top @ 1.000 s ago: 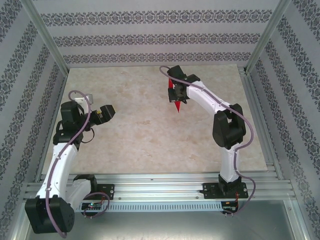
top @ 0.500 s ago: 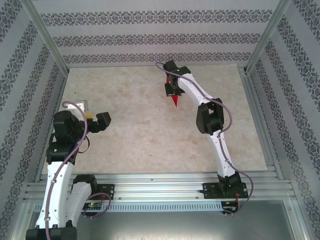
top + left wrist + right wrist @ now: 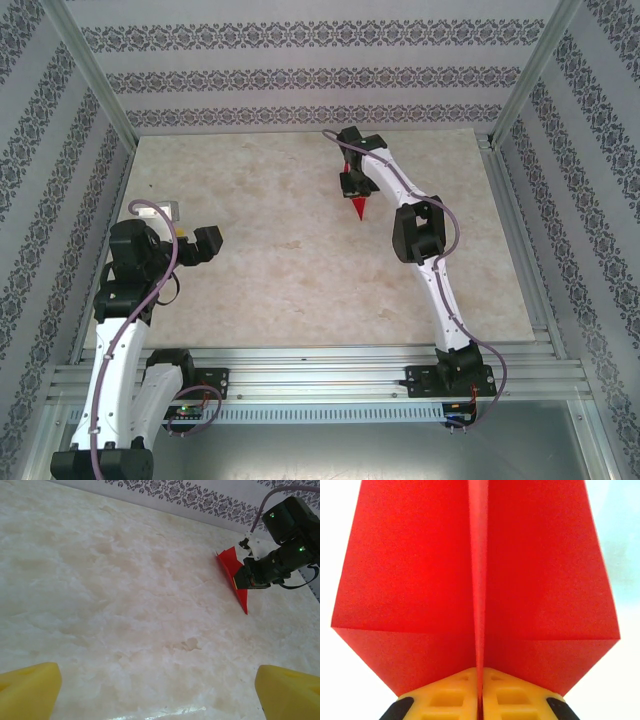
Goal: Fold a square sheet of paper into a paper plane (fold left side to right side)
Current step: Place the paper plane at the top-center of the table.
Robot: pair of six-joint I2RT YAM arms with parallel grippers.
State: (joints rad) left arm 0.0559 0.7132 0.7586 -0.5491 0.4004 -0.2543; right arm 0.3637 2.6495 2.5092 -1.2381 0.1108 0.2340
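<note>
The right tool point(image 3: 481, 674) is closed narrow on the paper plane point(image 3: 475, 580). In the right wrist view its yellow fingers point(image 3: 450, 695) press together on the centre fold. The red wings spread flat to either side, and their edges run to sharp corners low on the left and right.

The left wrist view gives the side-on look that the close one cannot. There the paper plane point(image 3: 232, 570) slants nose-down toward the table point(image 3: 125, 595), with the dark tool body against its right side; whether the tip touches, I cannot tell.

From above, the paper plane point(image 3: 358, 207) sits over the far part of the table, right of centre, near the back wall point(image 3: 300, 80), nose toward the near edge.

The left tool point(image 3: 197, 243) stands wide open, holding nothing, by the table's left edge. A broad stretch of table lies open between the two tools.
</note>
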